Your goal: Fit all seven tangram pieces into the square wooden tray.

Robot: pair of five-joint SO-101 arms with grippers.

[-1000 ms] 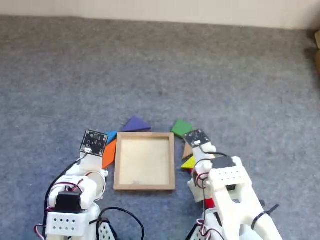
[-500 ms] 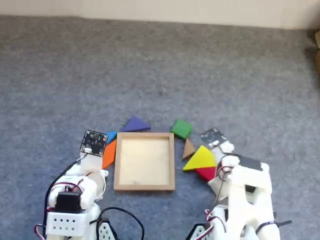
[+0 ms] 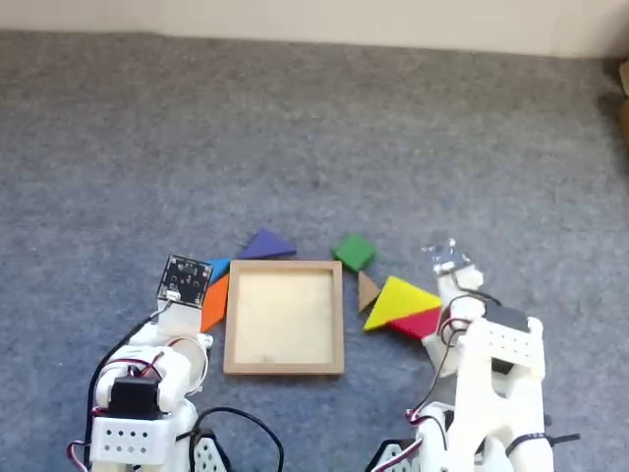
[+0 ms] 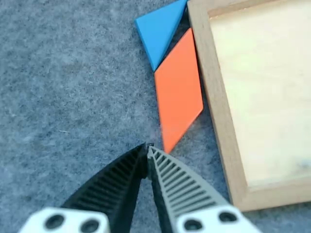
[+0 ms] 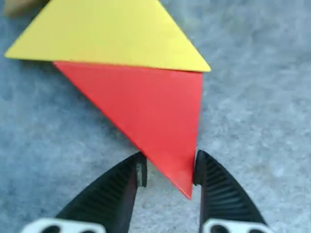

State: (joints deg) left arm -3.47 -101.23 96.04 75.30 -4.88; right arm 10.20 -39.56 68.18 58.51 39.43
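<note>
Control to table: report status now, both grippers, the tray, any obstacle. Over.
Left gripper shut, beside orange piece. Right gripper open, astride red triangle corner. No piece in tray yet. Yellow triangle lies between red and tray.

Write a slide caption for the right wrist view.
Right claw straddles one corner of the red triangle, which abuts the yellow triangle on grey carpet.

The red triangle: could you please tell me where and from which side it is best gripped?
Probably the red triangle's free pointed corner, from the side away from the yellow triangle: that corner sits between the right gripper's open fingers, and the opposite edge touches the yellow.
</note>
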